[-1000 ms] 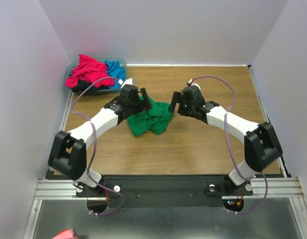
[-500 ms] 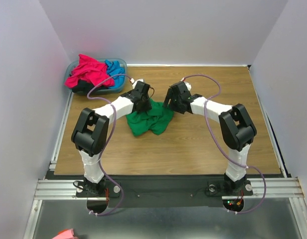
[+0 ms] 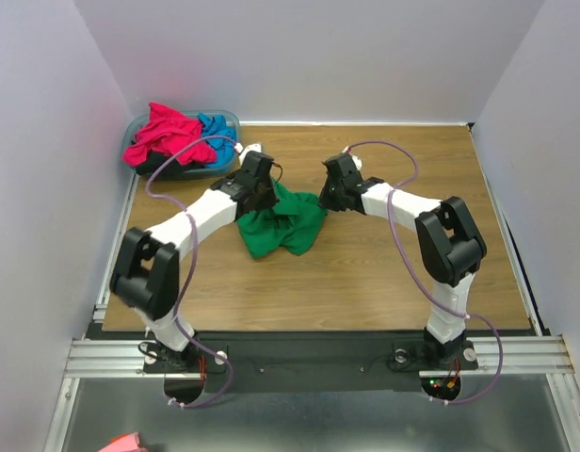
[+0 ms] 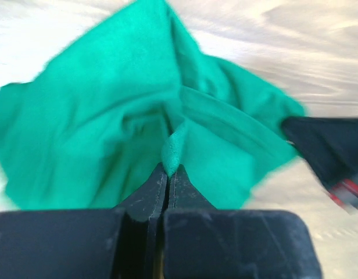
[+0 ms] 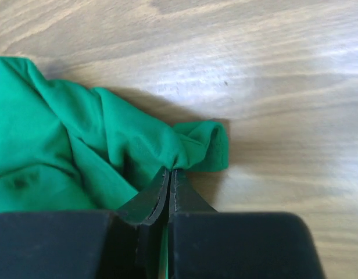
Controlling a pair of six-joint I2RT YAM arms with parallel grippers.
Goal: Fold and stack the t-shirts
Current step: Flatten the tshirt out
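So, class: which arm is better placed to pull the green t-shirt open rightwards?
Right, likely: the right gripper is shut on the green t-shirt at its right edge; the left gripper pinches its left part.

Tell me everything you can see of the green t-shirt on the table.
The bright green soft cloth t-shirt is plain and of one colour. It lies unfolded in a crumpled heap with deep creases, near the middle of the brown wooden table. No sleeve or collar can be made out clearly. The left end effector is shut on a small raised pinch of cloth a little left of its middle. The right end effector is shut on a fold at its far right edge.
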